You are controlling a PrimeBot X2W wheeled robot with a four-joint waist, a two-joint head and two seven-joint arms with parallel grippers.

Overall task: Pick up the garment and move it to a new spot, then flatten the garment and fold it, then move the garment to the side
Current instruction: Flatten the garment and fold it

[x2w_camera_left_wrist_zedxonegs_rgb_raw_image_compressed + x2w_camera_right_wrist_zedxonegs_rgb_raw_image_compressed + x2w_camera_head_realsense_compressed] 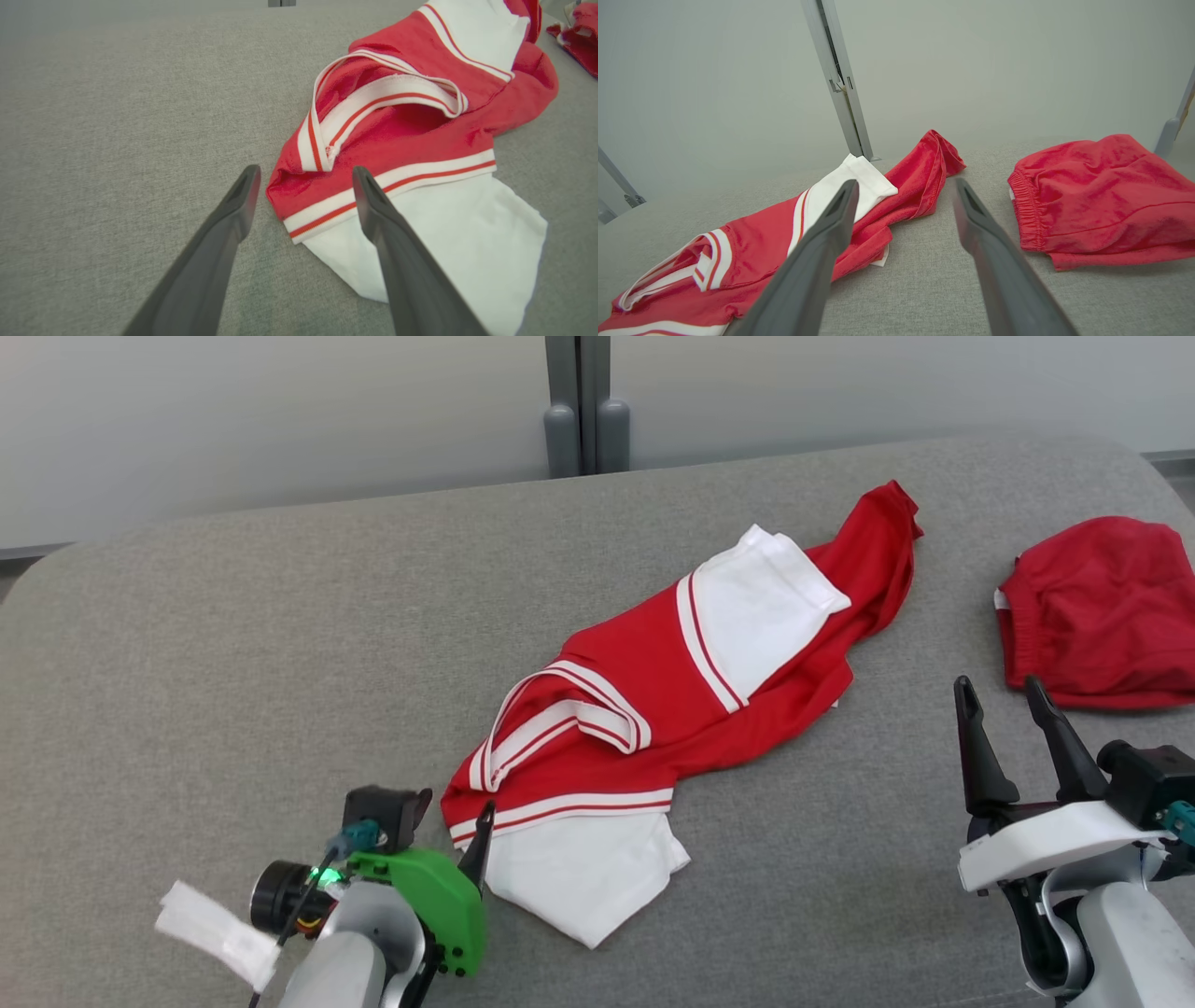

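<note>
Garment (653,709) lies crumpled at the middle of the grey cushion (233,644), left gripper (304,173) and right gripper (999,689) wide open and empty over the cushion's near edge, so lifting, flattening and folding all seem ahead.

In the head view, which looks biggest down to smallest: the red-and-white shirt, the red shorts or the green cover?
1. red-and-white shirt
2. red shorts, partly cut off at the picture's edge
3. green cover, smallest though nearest the camera
</note>
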